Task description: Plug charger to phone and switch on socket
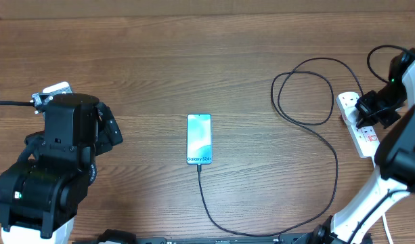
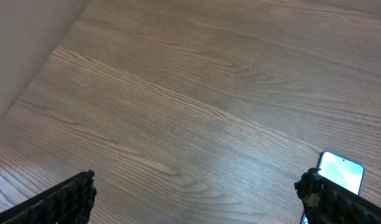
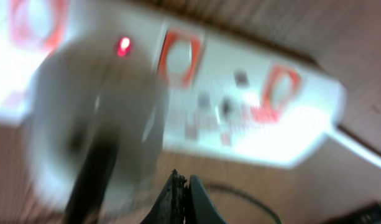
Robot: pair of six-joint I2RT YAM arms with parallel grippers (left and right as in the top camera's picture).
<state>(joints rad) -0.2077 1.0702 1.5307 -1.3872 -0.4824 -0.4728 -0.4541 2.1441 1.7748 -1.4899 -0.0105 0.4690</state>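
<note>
The phone [image 1: 199, 138] lies face up at the table's middle, its screen lit light blue-green; its top corner shows in the left wrist view [image 2: 340, 172]. The thin black charger cable [image 1: 309, 122] runs from the phone's near end in a loop to the white socket strip [image 1: 360, 135] at the far right. My right gripper [image 1: 361, 116] is shut, directly over the strip. In the blurred right wrist view the shut fingers [image 3: 183, 186] sit just below the strip [image 3: 240, 106], beside a grey plug head [image 3: 97, 118] and a small lit red light [image 3: 123, 45]. My left gripper [image 2: 196, 193] is open and empty, left of the phone.
The strip's thick white cord [image 3: 364, 152] leaves toward the near edge. The left arm's black body [image 1: 51, 169] fills the near left corner. The right arm's white link [image 1: 369, 196] stands at the near right.
</note>
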